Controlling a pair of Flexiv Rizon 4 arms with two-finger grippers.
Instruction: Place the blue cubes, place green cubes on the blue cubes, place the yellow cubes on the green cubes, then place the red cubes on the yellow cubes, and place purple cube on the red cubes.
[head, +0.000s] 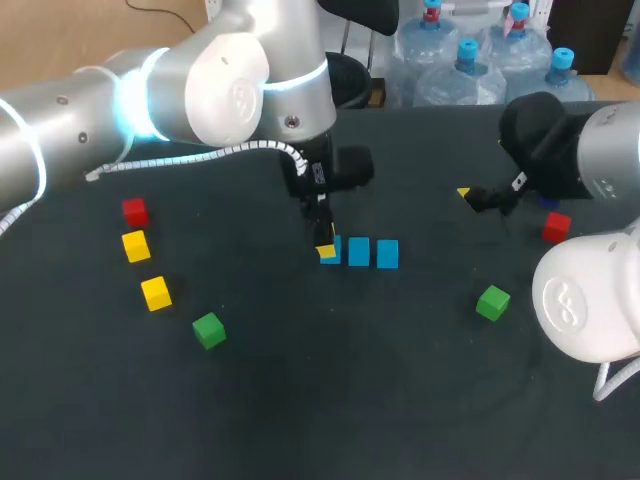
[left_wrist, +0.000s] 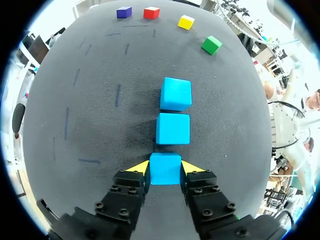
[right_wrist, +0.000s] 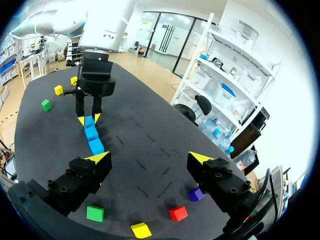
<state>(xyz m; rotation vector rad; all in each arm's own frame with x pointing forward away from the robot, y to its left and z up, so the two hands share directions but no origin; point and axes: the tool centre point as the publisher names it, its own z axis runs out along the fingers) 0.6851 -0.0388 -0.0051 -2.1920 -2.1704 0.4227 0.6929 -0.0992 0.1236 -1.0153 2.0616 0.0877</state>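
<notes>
Three blue cubes lie in a row mid-table. My left gripper (left_wrist: 165, 168) (head: 326, 246) is shut on the leftmost blue cube (left_wrist: 165, 168), both yellow tips against its sides. The other two blue cubes (left_wrist: 172, 128) (left_wrist: 175, 93) sit just to the right of it, seen in the head view as blue cubes (head: 359, 251) (head: 387, 253). Green cubes (head: 208, 329) (head: 492, 301) lie nearer the front. Two yellow cubes (head: 135, 245) (head: 155, 292) and a red cube (head: 135, 211) are at the left. My right gripper (right_wrist: 150, 159) (head: 478, 197) hangs open above the right side, holding nothing.
Under my right gripper lie a green cube (right_wrist: 95, 213), a yellow cube (right_wrist: 141, 230), a red cube (right_wrist: 178, 213) and a purple cube (right_wrist: 195, 194). The red cube (head: 556, 227) sits close to the right arm's body.
</notes>
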